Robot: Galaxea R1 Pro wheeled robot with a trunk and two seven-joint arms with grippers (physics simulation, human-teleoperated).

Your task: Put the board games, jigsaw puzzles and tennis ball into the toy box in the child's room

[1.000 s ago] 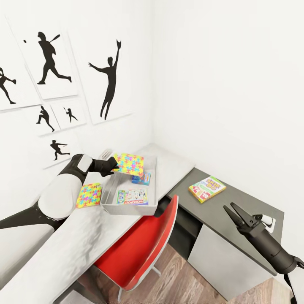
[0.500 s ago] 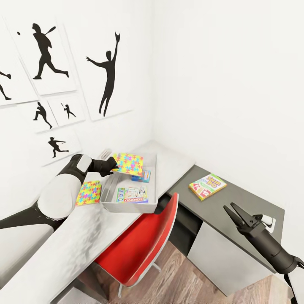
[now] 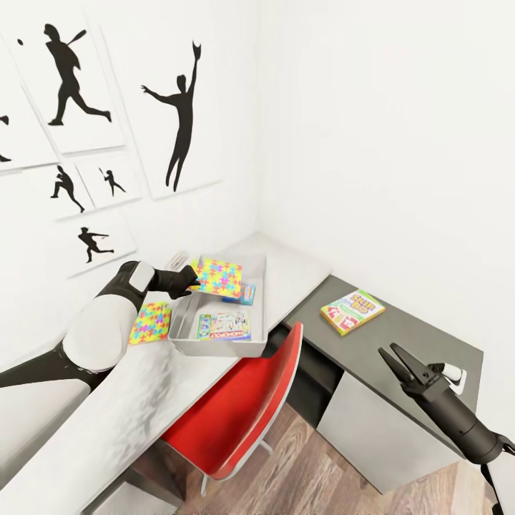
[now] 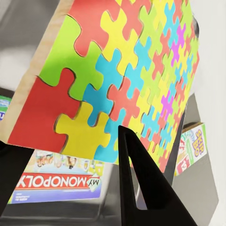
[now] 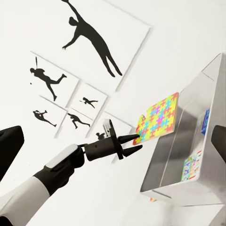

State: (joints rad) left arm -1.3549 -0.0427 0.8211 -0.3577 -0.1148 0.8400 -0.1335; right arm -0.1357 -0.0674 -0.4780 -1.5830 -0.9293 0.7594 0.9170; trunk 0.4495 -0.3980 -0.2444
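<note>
L claw (image 3: 192,280) pinches puzzle (image 3: 219,277) by its edge, held over toy box (image 3: 187,344) on worktop (image 3: 300,268); R claw (image 3: 392,355) spread, idle; lower puzzle flat inside walls before release.

Head camera high; all views share toy box (image 3: 218,336).

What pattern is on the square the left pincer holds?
Interlocking multicoloured jigsaw pieces on the square, clearest in the left wrist view.
</note>
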